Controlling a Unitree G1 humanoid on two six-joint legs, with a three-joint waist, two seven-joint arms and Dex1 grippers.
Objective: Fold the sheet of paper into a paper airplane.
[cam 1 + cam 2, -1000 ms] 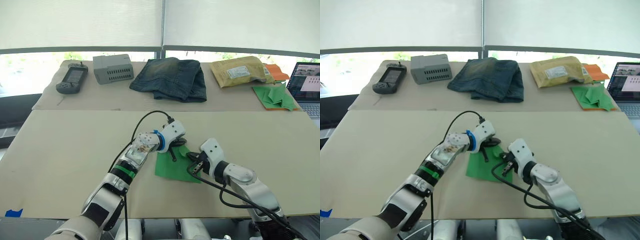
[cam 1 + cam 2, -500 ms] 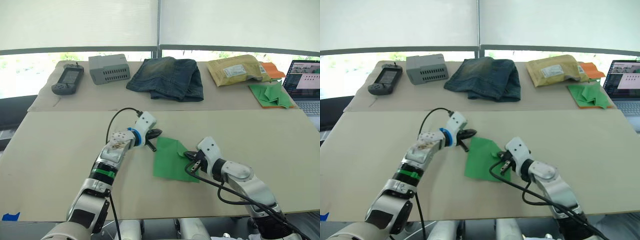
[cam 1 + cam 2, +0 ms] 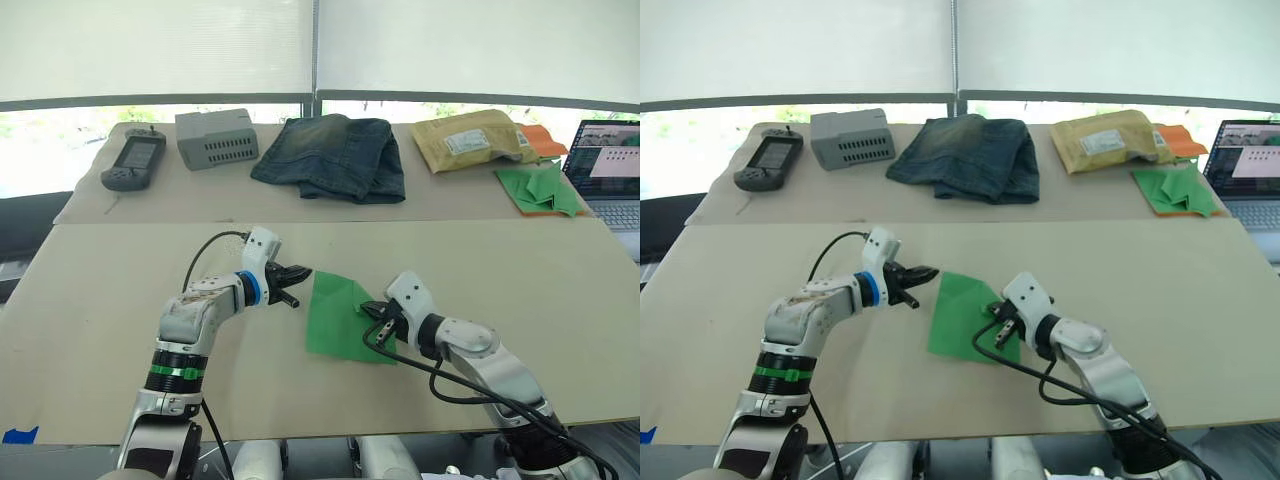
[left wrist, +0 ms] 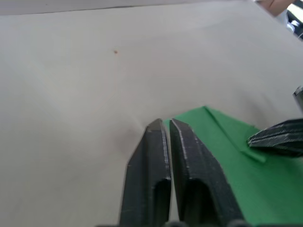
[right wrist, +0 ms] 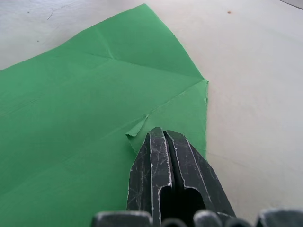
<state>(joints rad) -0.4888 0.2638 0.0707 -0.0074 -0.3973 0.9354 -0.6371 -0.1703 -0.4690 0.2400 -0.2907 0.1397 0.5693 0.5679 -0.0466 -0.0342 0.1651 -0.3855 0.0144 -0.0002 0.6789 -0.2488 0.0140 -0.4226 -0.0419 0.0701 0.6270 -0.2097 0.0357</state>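
The sheet of paper (image 3: 335, 318) is bright green and lies flat on the front table, with creases and a corner flap folded over at its right edge (image 5: 187, 106). My right gripper (image 3: 370, 311) is shut, its tips (image 5: 161, 133) resting on that flap's edge, beside a small lifted curl of paper. Just off the sheet's far left corner is my left gripper (image 3: 304, 271), shut, with its tips (image 4: 163, 124) over bare table. It holds nothing. No paper airplane shape is formed.
On the back table lie a handheld device (image 3: 134, 161), a grey box (image 3: 216, 137), folded jeans (image 3: 335, 156), a padded envelope (image 3: 472, 141) and a heap of green paper pieces (image 3: 542, 189). A laptop (image 3: 608, 170) stands at the far right.
My left gripper has drawn back to the left, off the sheet to its far left corner. The right gripper has stayed at the sheet's right edge.
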